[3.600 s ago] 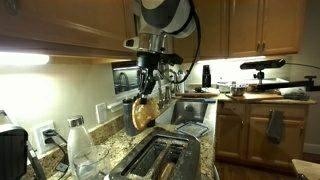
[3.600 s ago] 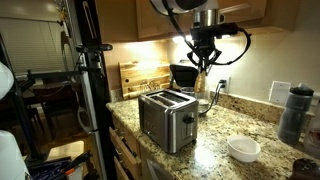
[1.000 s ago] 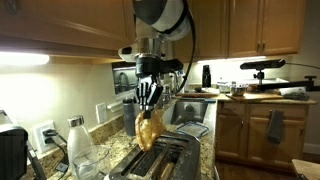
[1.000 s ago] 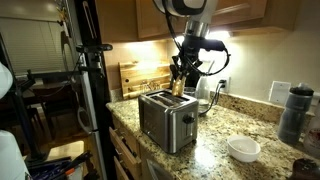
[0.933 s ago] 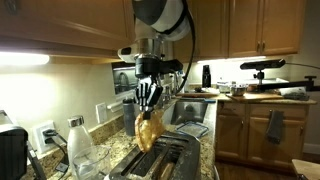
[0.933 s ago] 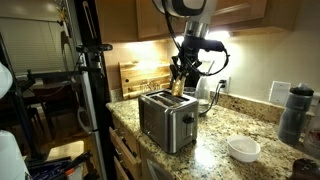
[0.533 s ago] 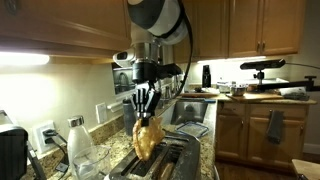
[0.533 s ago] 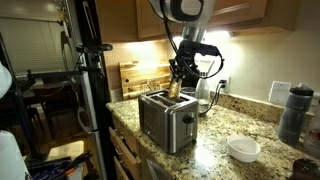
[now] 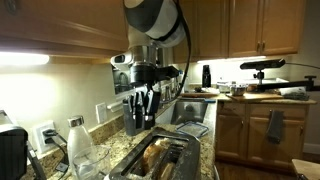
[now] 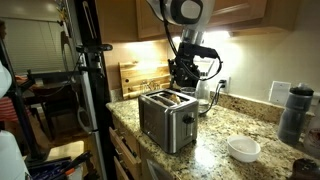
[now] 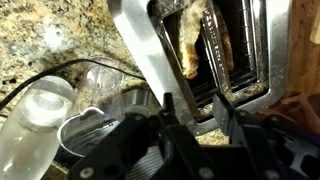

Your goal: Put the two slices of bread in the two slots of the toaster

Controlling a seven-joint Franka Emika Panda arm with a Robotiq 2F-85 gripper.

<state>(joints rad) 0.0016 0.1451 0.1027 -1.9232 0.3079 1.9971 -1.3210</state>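
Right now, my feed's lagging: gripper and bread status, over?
Gripper open, empty, above toaster. One bread slice leaning in a slot. Nothing in the way.

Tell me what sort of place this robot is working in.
Most likely a home kitchen: a silver two-slot toaster sits on a speckled granite countertop, wooden cabinets hang on the wall above, and a wooden cutting board leans against the wall behind.
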